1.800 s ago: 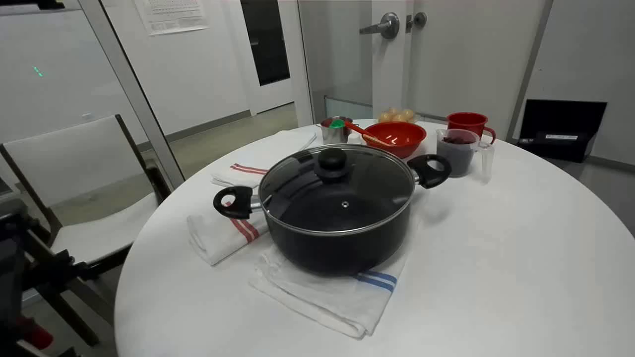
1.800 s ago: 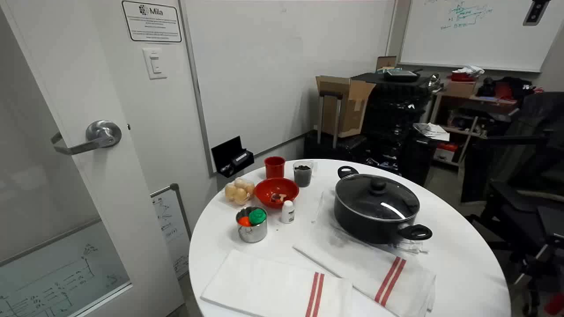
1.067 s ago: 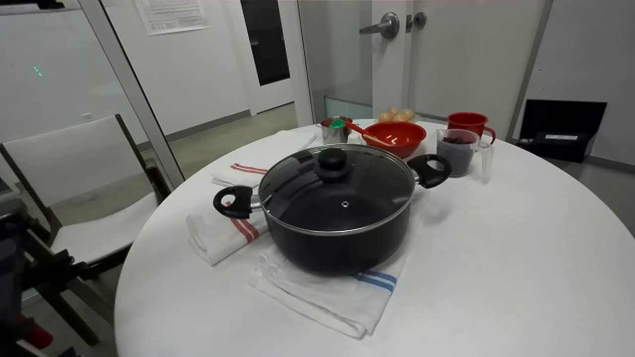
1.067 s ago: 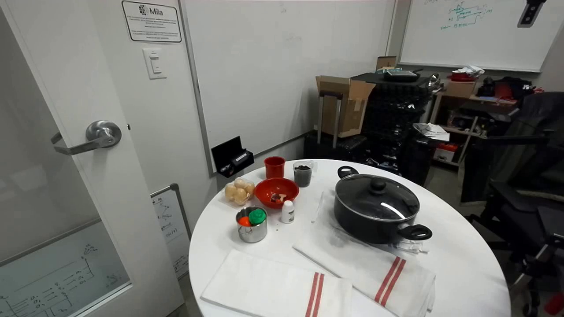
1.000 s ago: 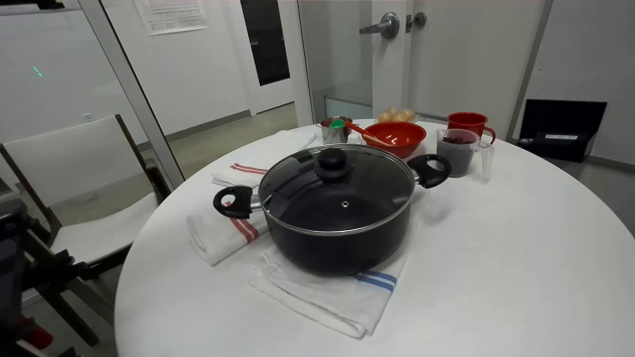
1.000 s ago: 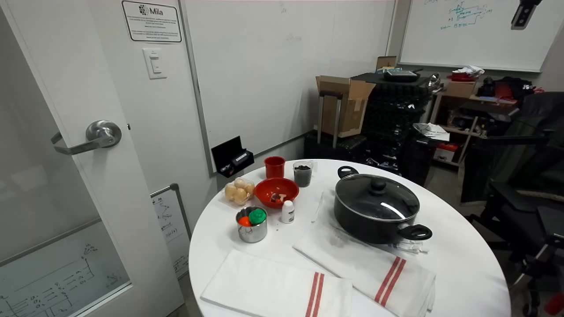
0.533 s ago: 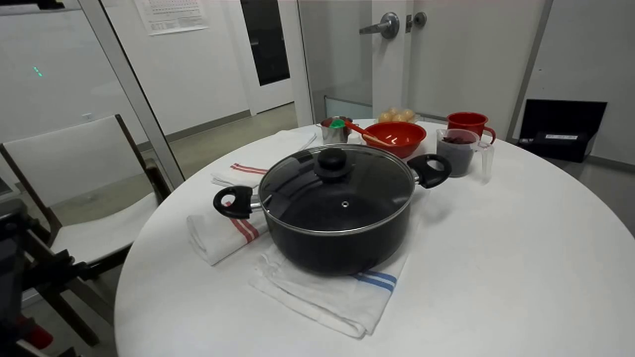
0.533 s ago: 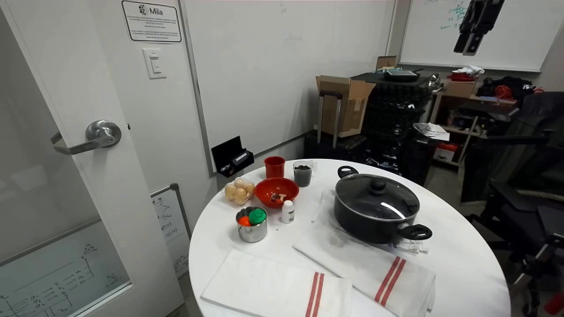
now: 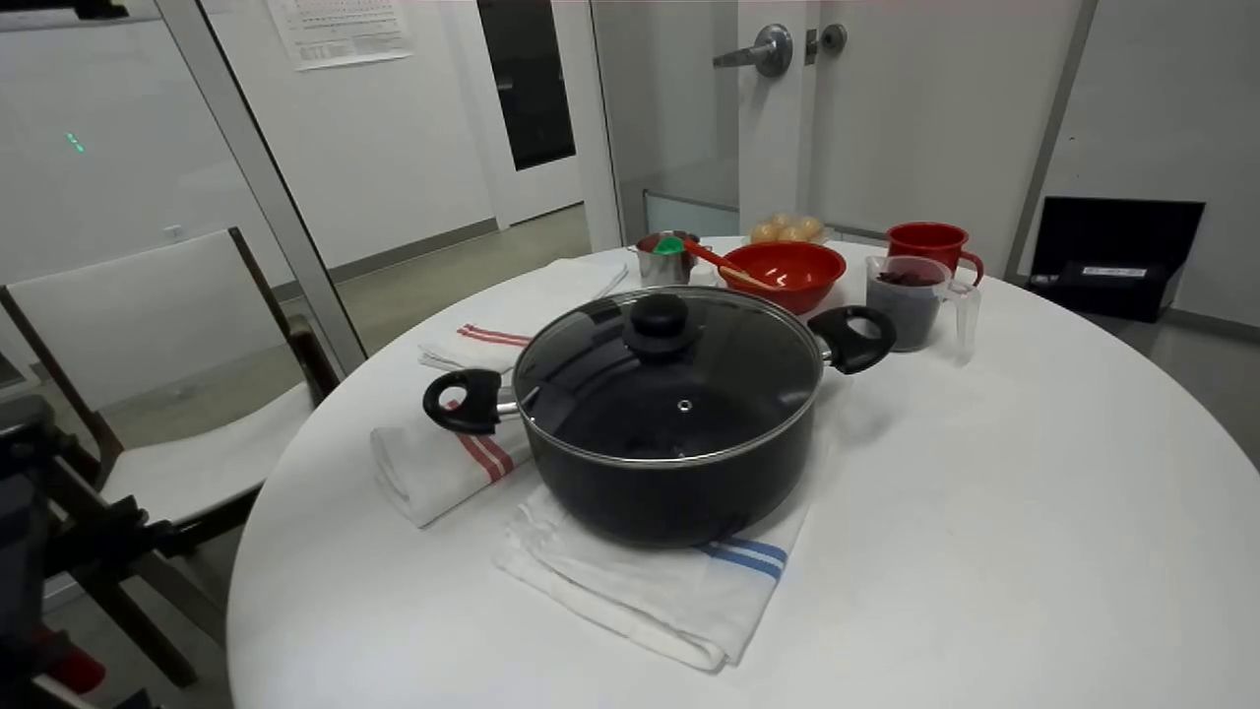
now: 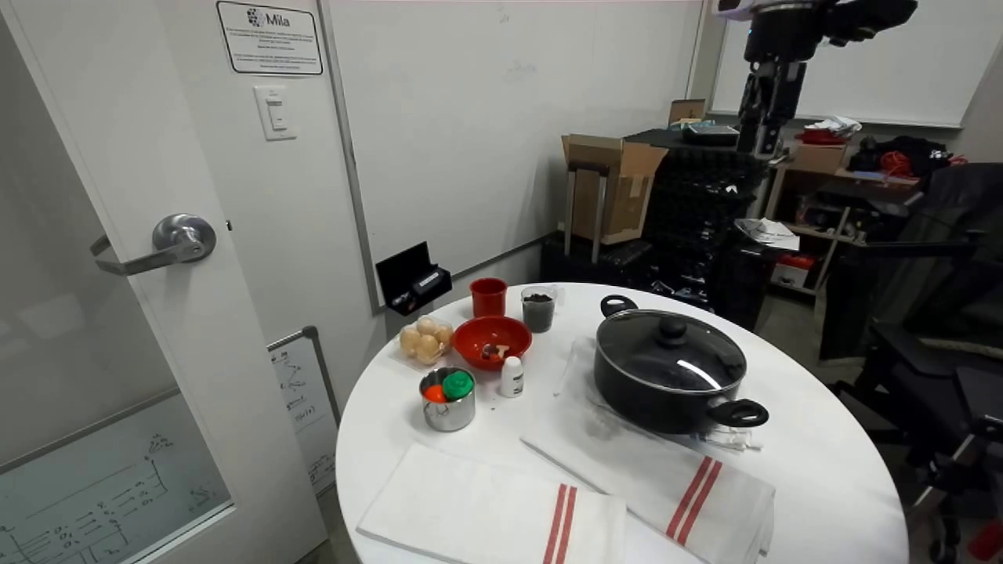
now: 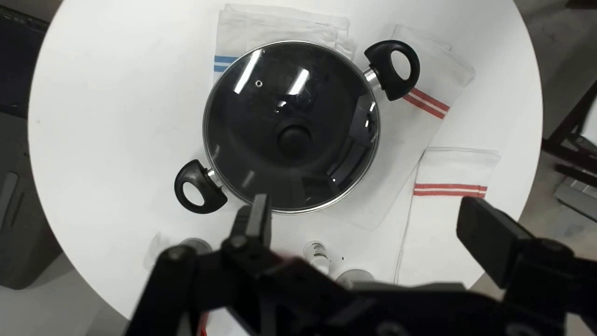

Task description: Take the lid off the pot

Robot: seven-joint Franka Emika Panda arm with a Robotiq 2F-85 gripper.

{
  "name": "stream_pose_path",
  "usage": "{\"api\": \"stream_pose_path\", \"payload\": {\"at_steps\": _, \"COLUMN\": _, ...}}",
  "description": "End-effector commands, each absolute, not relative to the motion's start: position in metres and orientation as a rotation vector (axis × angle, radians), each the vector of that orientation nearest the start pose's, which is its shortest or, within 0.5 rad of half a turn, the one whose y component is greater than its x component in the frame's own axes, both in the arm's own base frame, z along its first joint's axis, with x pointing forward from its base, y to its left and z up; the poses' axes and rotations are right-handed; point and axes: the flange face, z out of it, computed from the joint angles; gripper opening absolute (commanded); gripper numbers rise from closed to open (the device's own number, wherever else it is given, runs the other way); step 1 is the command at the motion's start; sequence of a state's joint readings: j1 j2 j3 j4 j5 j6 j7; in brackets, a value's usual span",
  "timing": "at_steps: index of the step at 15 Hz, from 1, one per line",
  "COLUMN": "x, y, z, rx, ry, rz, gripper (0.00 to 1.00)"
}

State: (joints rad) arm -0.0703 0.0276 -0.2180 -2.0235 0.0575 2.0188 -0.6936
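Rnd clear glass lid (image 9: 664,379), thin silver rim (image 9: 660,464), blk knob (image 9: 659,315), small vent hole (image 11: 259,83), glare streaks, seated flat on blk 2-handled pot (image 10: 642,398), R side of white tbl (image 10: 831,470) in an exterior view, red bowl (image 10: 476,338) to L, gripper (image 11: 364,214) overhead, jaws spread wide

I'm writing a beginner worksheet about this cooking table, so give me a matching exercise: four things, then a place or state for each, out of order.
Things
1. glass lid
2. gripper
3. clear measuring cup
4. black pot

Places and states
A. holds dark contents
B. rests on a blue-striped towel
C. open, holding nothing
D. covers the black pot

Pairs: 1-D, 2-C, 3-A, 4-B
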Motion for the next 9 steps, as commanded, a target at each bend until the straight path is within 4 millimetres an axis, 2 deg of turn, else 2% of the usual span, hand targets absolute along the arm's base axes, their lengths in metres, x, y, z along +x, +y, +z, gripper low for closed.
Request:
{"api": "stream_pose_path", "payload": {"at_steps": 1, "x": 0.567, "y": -0.153, "z": 0.405, "rx": -3.001, "ry": -0.596, "rz": 0.105, "gripper": 1.0}}
{"api": "stream_pose_path", "payload": {"at_steps": 9, "x": 0.606, "y": -0.137, "z": 0.327, "rx": -3.008, "ry": -0.525, "rz": 0.178, "gripper": 1.0}}
